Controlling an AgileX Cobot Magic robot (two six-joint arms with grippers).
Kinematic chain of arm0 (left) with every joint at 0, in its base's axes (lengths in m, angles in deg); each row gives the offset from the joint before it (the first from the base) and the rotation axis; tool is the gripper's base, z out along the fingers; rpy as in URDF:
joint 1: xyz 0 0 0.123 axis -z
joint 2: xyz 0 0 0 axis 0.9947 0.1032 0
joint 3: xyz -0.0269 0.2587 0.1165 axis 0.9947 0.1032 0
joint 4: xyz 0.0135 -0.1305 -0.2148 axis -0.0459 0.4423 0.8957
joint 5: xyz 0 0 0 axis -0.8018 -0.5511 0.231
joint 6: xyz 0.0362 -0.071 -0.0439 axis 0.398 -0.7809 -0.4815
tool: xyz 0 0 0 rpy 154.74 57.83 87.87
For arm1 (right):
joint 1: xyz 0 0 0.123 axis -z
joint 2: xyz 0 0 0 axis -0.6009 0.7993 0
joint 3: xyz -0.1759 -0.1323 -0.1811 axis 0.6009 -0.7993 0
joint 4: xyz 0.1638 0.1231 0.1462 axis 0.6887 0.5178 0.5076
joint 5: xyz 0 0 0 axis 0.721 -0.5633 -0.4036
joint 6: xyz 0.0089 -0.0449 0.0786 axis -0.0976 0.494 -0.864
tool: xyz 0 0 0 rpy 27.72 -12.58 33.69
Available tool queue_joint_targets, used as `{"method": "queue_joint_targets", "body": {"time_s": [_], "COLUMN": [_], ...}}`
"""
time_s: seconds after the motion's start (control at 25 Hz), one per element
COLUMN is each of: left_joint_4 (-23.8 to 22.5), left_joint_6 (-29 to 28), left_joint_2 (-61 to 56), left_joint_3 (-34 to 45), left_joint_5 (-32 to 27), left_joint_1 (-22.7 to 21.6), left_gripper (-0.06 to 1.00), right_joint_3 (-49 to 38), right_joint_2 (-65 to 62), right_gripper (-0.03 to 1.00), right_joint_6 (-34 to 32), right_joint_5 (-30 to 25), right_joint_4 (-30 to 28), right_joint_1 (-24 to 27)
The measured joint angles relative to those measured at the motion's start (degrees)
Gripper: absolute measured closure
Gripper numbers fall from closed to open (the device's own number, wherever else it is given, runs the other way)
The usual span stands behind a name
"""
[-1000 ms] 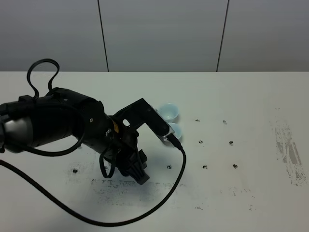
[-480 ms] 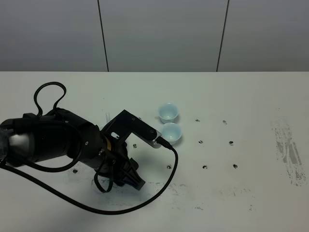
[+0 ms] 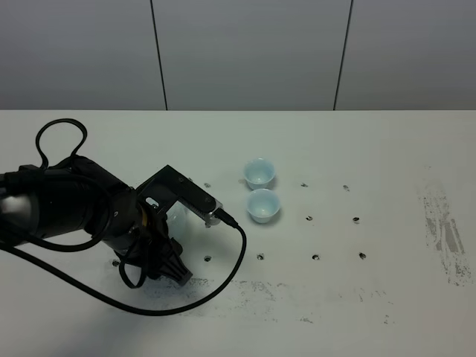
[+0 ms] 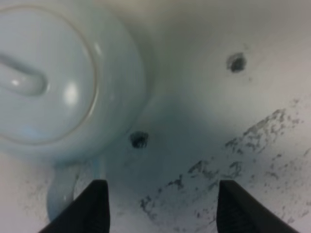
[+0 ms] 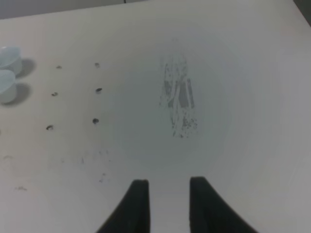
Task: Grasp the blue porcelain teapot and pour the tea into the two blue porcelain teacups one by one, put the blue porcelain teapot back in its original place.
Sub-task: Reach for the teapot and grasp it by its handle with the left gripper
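Teapot (image 4: 48, 77) lidded, teacups (image 3: 262, 204) upright, contents unclear

A white table (image 3: 387, 149), scuffed grey and dotted with what may be holes (image 3: 355, 220), meets a grey panelled wall (image 3: 253, 52).

The left arm (image 3: 74, 212) hides nearly all of the teapot (image 3: 177, 217) from high up; its wrist view crops it, blurred. The right wrist view clips the 2 teacups (image 5: 6, 81).

I read no lettering, label, brand or number in any of my views; the dark marks (image 3: 445, 230) on the table (image 3: 387, 149) are only smudges.
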Motion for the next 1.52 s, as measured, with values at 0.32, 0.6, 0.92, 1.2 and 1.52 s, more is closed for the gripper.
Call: {"method": "queue_joint_targets", "body": {"time_s": [0.32, 0.6, 0.92, 1.2, 1.52], "left_joint_4": [5.00, 4.17, 2.84, 6.16, 7.70], "left_joint_6": [12.21, 8.08, 5.41, 5.47, 4.87], "left_joint_2": [-3.77, -9.34, -6.55, -0.04, 3.56], "left_joint_3": [0.05, -3.27, -8.66, -8.66, -8.42], "left_joint_5": [-10.23, -17.55, -19.07, -14.03, -9.97], "left_joint_1": [-0.11, -1.52, -5.94, -6.37, -6.43], "left_gripper": [0.40, 0.40, 0.40, 0.40, 0.40], "right_joint_3": [0.00, 0.00, 0.00, 0.00, 0.00], "right_joint_2": [0.00, 0.00, 0.00, 0.00, 0.00], "right_gripper": [0.75, 0.75, 0.75, 0.75, 0.75], "right_joint_6": [0.00, 0.00, 0.00, 0.00, 0.00], "right_joint_5": [0.00, 0.00, 0.00, 0.00, 0.00], "right_joint_4": [0.00, 0.00, 0.00, 0.00, 0.00], "right_joint_1": [0.00, 0.00, 0.00, 0.00, 0.00]}}
